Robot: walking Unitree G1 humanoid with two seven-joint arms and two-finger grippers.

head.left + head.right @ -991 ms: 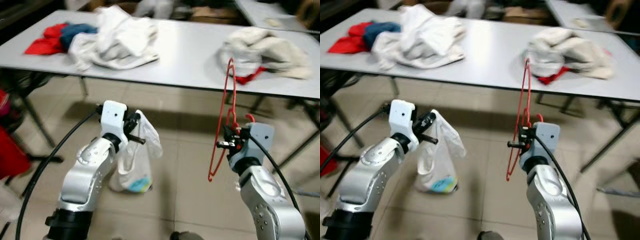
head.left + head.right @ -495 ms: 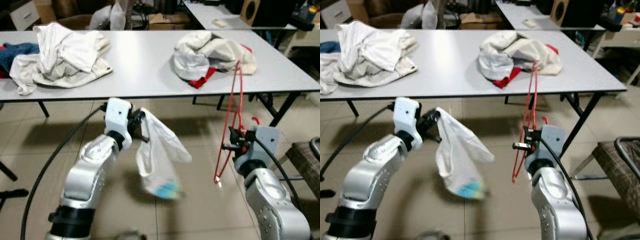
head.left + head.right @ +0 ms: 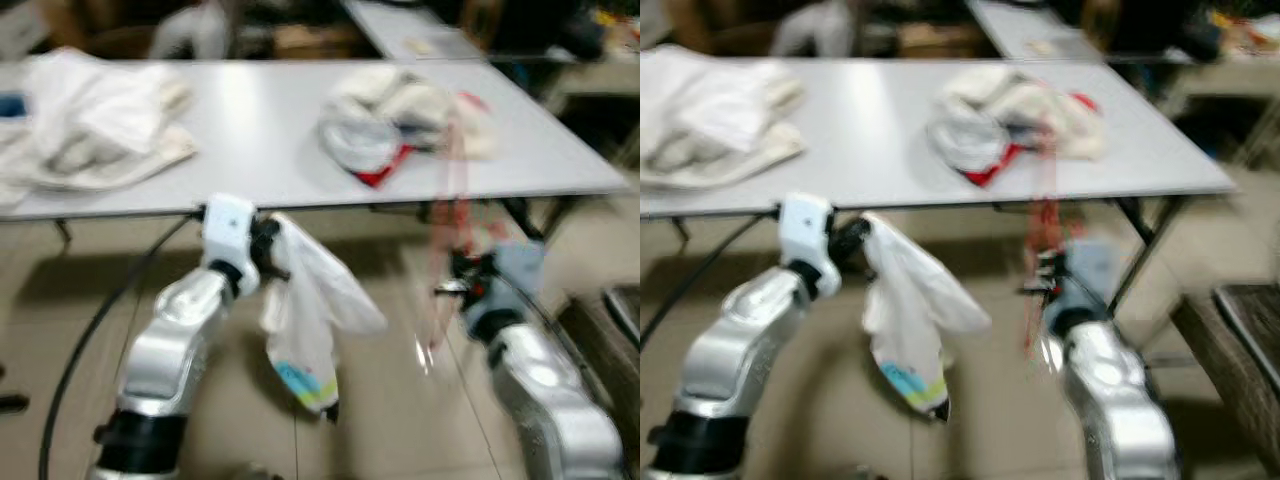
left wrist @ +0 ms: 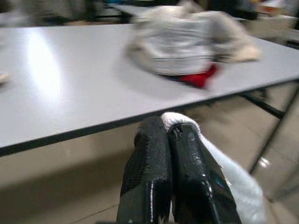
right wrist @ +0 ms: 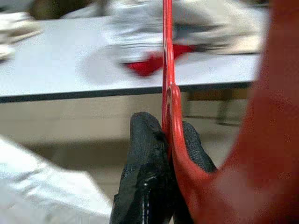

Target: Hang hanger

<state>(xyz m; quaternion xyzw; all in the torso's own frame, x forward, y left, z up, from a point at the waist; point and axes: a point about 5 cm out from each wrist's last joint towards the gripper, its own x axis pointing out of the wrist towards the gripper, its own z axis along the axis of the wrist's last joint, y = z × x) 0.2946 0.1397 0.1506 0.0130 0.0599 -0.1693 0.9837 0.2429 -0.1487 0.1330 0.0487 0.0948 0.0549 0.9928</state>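
Right hand (image 5: 163, 135) is pinching the red hanger (image 5: 167, 60) low on its wire, both black fingers (image 5: 145, 154) pressed against it, with the wire running up and away from the grip; in the head views the hanger (image 3: 447, 220) stands roughly upright out in front of the right arm, blurred, between the robot and the desk (image 3: 280, 130) edge. Left hand (image 4: 168, 140) is pressed together on a fold of a white plastic bag, which hangs below it as a loose bundle with a coloured print near the bottom (image 3: 310, 310), clear of the floor. Beyond both: grey desk with a white-and-red clothes heap (image 3: 400, 120) ahead and a second white pile (image 3: 100, 125) to the left. No rail or hook to hang on can be made out, and heavy blur suggests the camera is moving, so I'd call this transit, not placement. To do it well: keep the pinch firm, since a thin wire can pivot between the pads; hold the hanger vertical so the hook end stays predictable; keep it well apart from the desk edge and the swinging bag; settle before reaching for any rail.
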